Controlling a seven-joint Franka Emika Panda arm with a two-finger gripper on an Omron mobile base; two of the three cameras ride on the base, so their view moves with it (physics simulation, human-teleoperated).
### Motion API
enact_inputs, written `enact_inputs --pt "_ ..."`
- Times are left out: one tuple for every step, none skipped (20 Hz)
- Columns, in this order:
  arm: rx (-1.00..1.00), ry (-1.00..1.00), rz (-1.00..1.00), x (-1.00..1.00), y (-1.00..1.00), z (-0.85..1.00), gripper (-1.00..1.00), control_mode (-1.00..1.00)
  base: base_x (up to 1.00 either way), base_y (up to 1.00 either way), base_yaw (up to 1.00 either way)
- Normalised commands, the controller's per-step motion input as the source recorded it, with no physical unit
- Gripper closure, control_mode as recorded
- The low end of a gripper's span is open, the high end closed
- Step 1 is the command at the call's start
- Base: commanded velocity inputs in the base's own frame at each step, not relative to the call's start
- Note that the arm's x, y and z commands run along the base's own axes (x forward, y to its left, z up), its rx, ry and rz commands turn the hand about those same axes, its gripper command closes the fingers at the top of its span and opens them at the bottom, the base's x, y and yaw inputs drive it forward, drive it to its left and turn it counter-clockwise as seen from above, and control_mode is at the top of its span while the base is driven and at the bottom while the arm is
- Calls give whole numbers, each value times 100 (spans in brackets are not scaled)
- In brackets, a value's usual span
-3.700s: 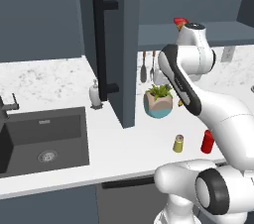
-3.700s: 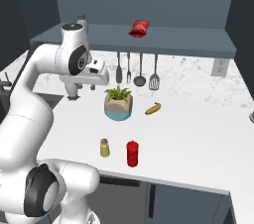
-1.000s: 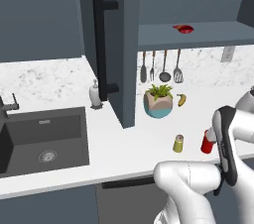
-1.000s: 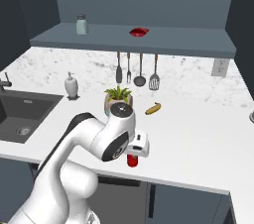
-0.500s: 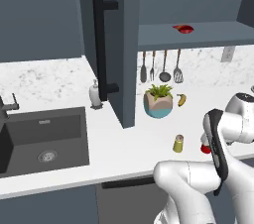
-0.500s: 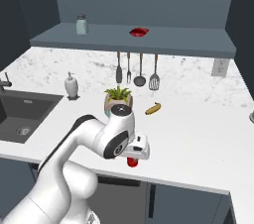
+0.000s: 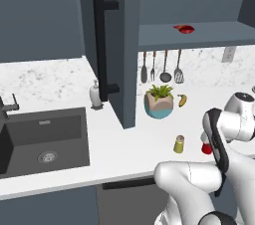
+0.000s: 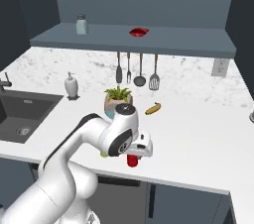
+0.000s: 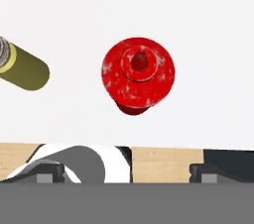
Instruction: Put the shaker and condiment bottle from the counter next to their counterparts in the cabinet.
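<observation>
White speckled counter [image 7: 60, 82] carries both task items near its front edge: bottle [image 9: 138, 73] and shaker [image 7: 179, 144], just apart. Since a few seconds ago the arm has swung down from shelf height; the gripper [image 8: 141, 147] now hangs directly over the bottle, jaws wide, nothing held. Judged: approach to the first pick, no item moved yet. Cabinet [image 7: 117, 30] door stands open. Plant [image 7: 159, 101], banana [image 7: 183, 100] and hanging utensils [image 7: 162, 67] lie behind, likely clear of the lift path.

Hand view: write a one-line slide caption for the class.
Open claw looks straight down on the red condiment bottle, with the shaker beside it on the white counter.
</observation>
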Motion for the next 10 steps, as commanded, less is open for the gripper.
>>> enact_inputs --pt "0 0 0 0 0 0 -100 -100 0 0 0" --pt "0 0 0 0 0 0 -100 -100 0 0 0" --pt "0 0 0 3 0 0 -100 -100 0 0 0" --pt "0 0 0 10 0 0 -100 -100 0 0 0" --pt "0 0 0 20 0 0 -100 -100 0 0 0" --pt "0 0 0 25 0 -1 -100 -100 0 0 0" --pt "0 0 -1 30 0 -6 -100 -100 0 0 0" --pt "0 0 -1 34 0 -10 -100 -100 0 0 0" --pt "0 0 -1 34 0 -12 -100 -100 0 0 0" --pt "0 0 -1 35 0 -14 -100 -100 0 0 0"
